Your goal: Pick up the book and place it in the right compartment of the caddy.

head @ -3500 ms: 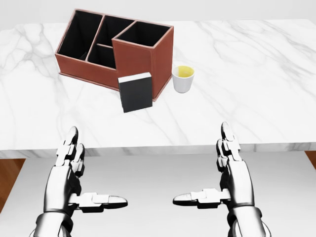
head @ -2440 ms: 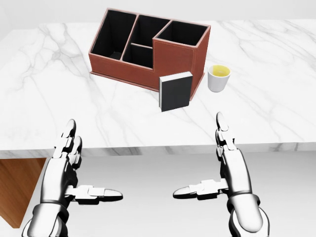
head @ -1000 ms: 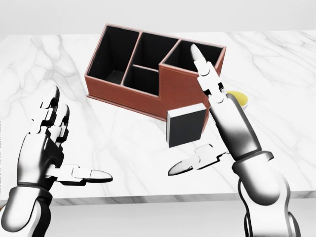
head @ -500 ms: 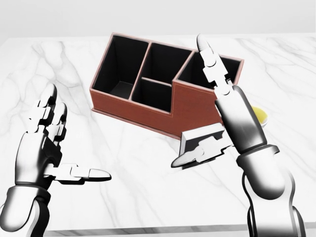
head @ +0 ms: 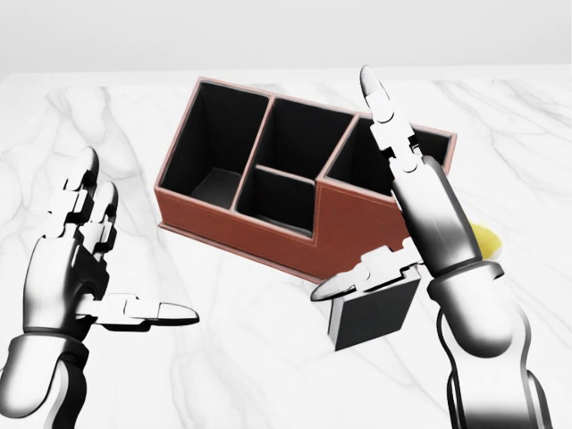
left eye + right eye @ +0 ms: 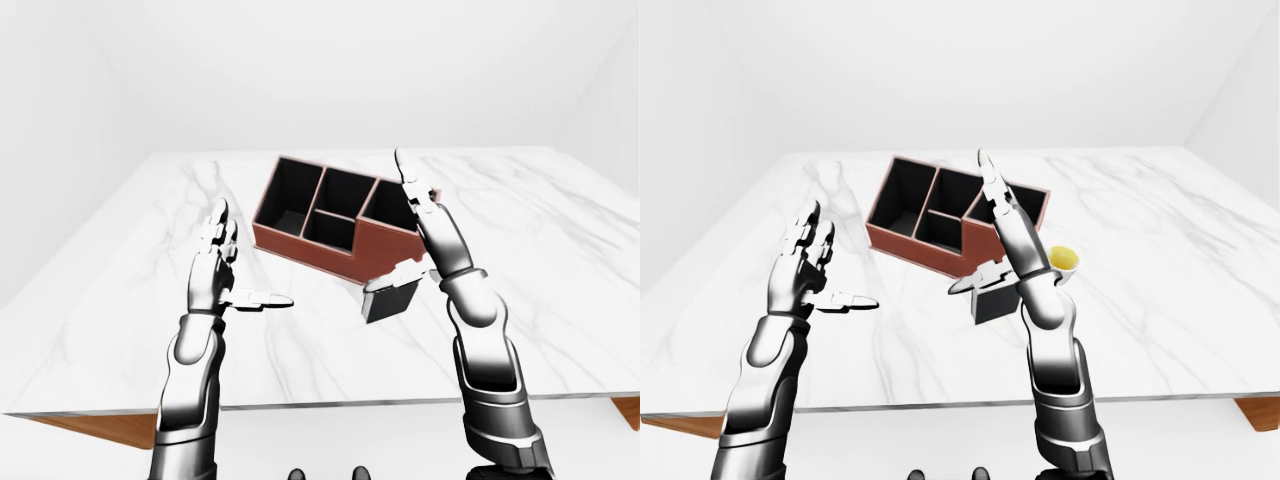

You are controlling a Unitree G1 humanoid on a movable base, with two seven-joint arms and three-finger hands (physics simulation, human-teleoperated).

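The black book (image 5: 371, 315) stands on the white marble table (image 5: 223, 357), just below the caddy's right end in the head view. The brown caddy (image 5: 268, 243) has black compartments; its right compartment (image 5: 380, 165) is partly hidden by my right arm. My right hand (image 5: 380, 214) is open, its fingers pointing up over the caddy and its thumb (image 5: 344, 283) at the book's top edge, not closed round it. My left hand (image 5: 134, 241) is open and empty, to the left of the caddy.
A white cup with yellow contents (image 6: 1062, 262) stands right of the book, mostly hidden behind my right arm in the head view. The table's near edge (image 6: 320, 408) runs along the bottom of the eye views.
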